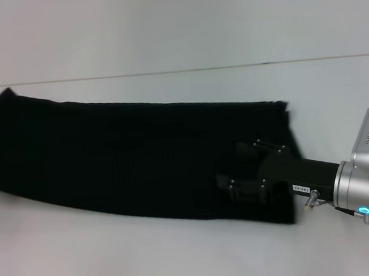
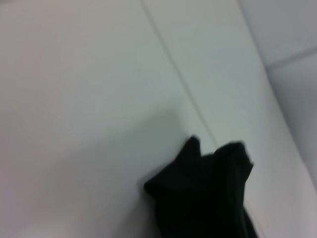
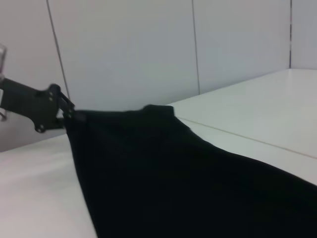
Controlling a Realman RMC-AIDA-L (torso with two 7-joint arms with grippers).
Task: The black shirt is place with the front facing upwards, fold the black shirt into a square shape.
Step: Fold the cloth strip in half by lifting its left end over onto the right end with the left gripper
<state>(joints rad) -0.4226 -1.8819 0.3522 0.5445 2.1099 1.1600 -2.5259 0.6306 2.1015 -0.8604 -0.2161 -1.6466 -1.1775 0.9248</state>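
Right hand (image 1: 238,172) rests over the shirt's (image 1: 128,158) right end, reaching in from the right; its fingers are open and do not grip the cloth. The shirt lies on the white surface (image 1: 181,260) as a long band running left to right. The left hand is at the shirt's far corner.

Quick count: one black shirt (image 1: 122,162) is seen, folded into a long band and laid across the white table (image 1: 181,260), reaching from near its left edge toward the right. One gripper (image 1: 241,172), the right one, is counted in the head view, over the shirt's right end. One more gripper (image 3: 62,106) is made out in the right wrist view, at the shirt's far corner. One small label with lettering is visible to count, on the right gripper.
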